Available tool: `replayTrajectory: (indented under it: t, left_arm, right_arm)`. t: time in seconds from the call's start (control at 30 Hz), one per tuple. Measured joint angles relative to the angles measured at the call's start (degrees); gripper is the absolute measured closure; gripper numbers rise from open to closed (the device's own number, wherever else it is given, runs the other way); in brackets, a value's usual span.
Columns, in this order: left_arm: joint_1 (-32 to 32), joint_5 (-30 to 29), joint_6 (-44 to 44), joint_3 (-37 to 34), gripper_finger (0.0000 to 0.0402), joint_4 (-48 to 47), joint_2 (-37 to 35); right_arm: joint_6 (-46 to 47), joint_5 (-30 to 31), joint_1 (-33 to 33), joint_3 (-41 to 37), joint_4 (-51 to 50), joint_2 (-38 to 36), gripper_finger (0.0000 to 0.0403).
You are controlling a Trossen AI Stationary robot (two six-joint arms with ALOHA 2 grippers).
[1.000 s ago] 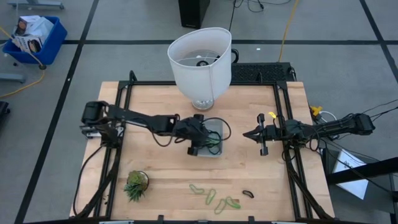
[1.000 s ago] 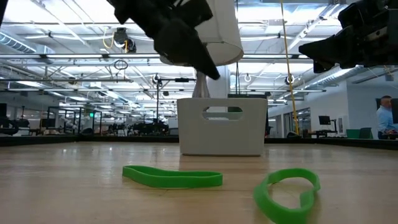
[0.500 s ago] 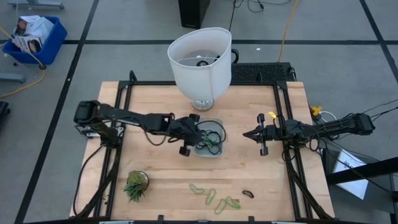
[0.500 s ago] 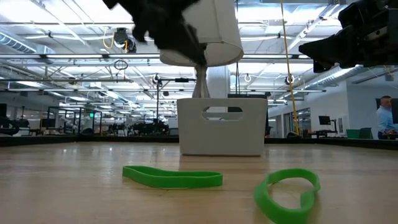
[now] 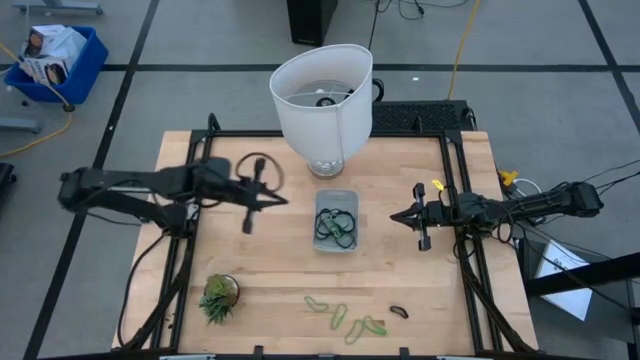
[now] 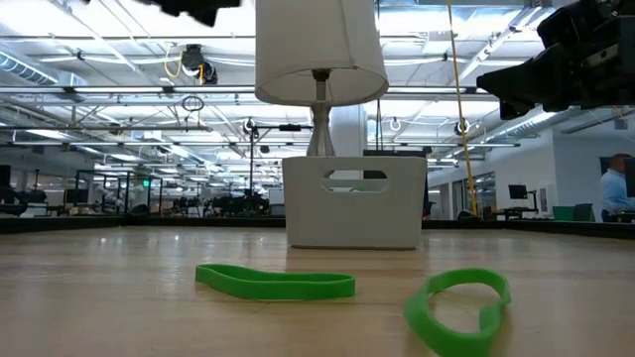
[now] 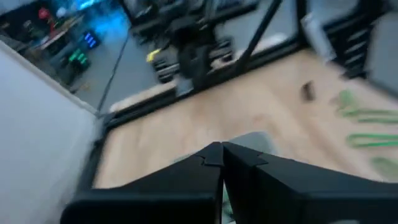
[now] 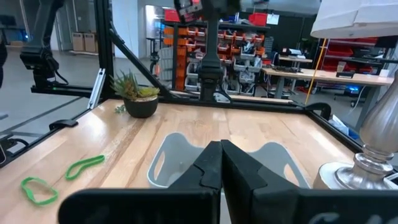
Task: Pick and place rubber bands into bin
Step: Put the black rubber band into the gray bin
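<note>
**Dark and green bands binned, more green ones still on the boards**

Wooden tabletop, framed in black rails, carries the bin (image 5: 336, 221) near its middle, just in front of the white lampshade (image 5: 321, 103). Inside the bin lies a tangle of dark and green rubber bands (image 5: 335, 227); how many are knotted there cannot be counted. Nearer the front edge, well apart from the bin, lie the light green bands (image 5: 344, 316), about four or five loops in a loose cluster, some overlapping, so the count is uncertain. Just beside them sits one small dark band (image 5: 399, 312). Two of the green loops (image 6: 276, 283) show close up in the low view, lying flat on the wood.

The left gripper (image 5: 268, 199) hangs over the left half of the table, away from the bin, its fingers (image 7: 214, 163) pressed together with nothing between them. The right gripper (image 5: 398, 215) waits to the right of the bin, likewise clenched and empty.

The next step is likely a reach for a green loop. It would go best by opening wide, coming straight down over a single strand at the cluster's edge, and pinching right at the wood, since the loops are thin and floppy and an overlapping neighbour may drag along. One potted plant (image 5: 218, 296) stands at the front left, clear of the route.
</note>
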Motion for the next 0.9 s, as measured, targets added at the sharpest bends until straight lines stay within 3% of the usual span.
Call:
replayTrajectory:
  t: [0.13,0.33,0.57,0.7,0.9]
  left_arm:
    - [1.41,5.35,-5.79,-11.64,0.0398,13.77,-5.33]
    - [2.08,0.95,-5.66,-20.68,0.0399,21.52,-12.91]
    - [2.11,-0.95,-5.48,-24.65,0.0400,15.84,-27.16]
    - [2.11,-2.24,-6.47,-29.09,0.0400,15.00,-28.69]
    - [1.78,-2.03,-6.80,-38.56,0.0401,25.50,-30.63]
  right_arm:
    - [-0.04,0.04,0.00,0.00,0.42,0.16,0.0403]
    - [0.15,0.04,-0.02,0.00,0.74,0.25,0.0403]
    - [0.85,0.02,-0.02,0.00,0.81,0.25,0.0403]
    - [0.85,0.02,-0.02,0.00,0.82,0.25,0.0403]
    - [1.35,0.01,-0.02,0.00,0.77,0.25,0.0403]
